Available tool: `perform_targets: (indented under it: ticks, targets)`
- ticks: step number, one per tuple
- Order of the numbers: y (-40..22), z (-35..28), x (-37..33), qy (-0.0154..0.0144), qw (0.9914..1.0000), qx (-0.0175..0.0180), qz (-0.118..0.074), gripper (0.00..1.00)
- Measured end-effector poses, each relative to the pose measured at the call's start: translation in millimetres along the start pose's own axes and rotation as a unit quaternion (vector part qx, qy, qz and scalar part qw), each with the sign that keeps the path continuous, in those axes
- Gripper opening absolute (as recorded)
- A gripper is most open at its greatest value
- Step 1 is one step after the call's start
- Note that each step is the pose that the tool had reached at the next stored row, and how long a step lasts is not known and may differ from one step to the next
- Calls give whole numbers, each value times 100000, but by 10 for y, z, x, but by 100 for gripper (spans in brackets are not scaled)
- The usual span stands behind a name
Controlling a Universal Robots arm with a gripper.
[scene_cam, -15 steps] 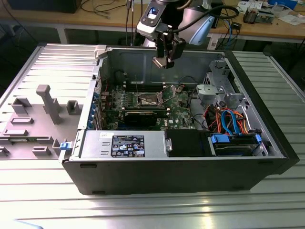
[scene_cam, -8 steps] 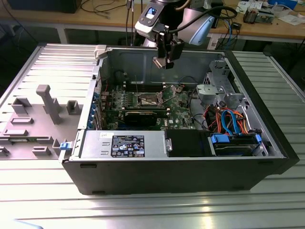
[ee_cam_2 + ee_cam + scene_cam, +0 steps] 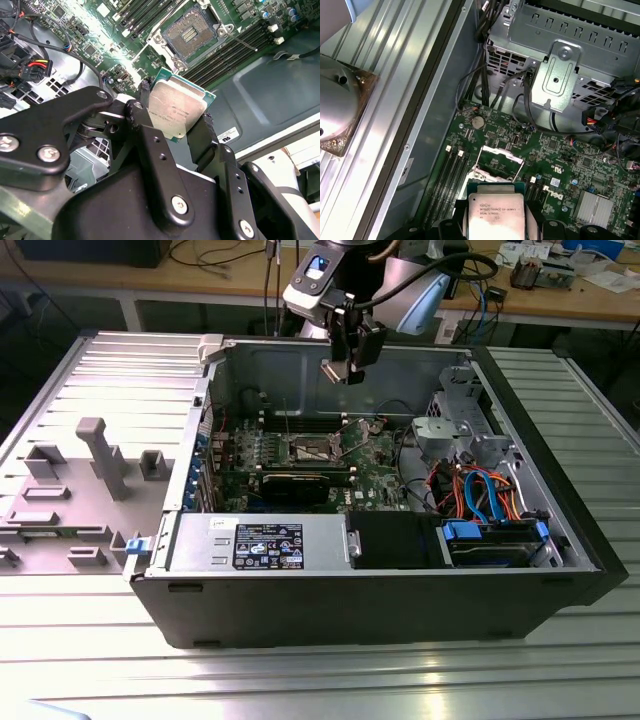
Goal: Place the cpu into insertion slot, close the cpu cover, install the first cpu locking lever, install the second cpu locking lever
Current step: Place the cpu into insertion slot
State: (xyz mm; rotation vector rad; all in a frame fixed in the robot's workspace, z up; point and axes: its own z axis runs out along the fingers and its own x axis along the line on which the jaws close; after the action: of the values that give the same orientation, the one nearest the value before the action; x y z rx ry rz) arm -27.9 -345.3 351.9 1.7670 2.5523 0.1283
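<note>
Worktop (image 3: 300, 680): one ribbed metal surface; a wooden bench strewn with cables runs behind its far edge.
Computer case (image 3: 400, 610): one, lying open across the middle of the worktop.
Fixture plate (image 3: 60, 500): one grey plate with several uprights, by the worktop's edge at the exterior view's left.
Motherboard (image 3: 375, 455): one green board on the case floor, against the far wall.
Power supply (image 3: 265, 545): one labelled box along the case's near wall.
Cables (image 3: 480, 495): one orange and blue bundle by the drive cage, toward the corner at the exterior view's right.
Gripper (image 3: 176, 109): one; its two black fingers (image 3: 202, 140) are closed partway onto opposite edges of the chip.
Cpu (image 3: 177, 102): one, silvery top facing the cameras in both wrist views (image 3: 495, 215), held in the air above the board, apart from it.
Insertion slot (image 3: 192, 32): one, uncovered, dark centre showing inside its metal rim, with long black slots on both sides.
Cpu cover (image 3: 500, 151): one metal frame, lifted off the socket; its hinge edge cannot be told.
Arm (image 3: 420, 290): one, reaching in over the case's far wall.
</note>
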Motion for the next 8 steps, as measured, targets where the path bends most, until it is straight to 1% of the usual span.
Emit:
perform_targets:
  ticks: [5,7,8]
  targets:
    - [0,0,0,-14,100000,-2,133,54]
    - [0,1,0,-83,99996,-19,880,54]
    - [0,2,0,-167,99984,-29,1767,54]
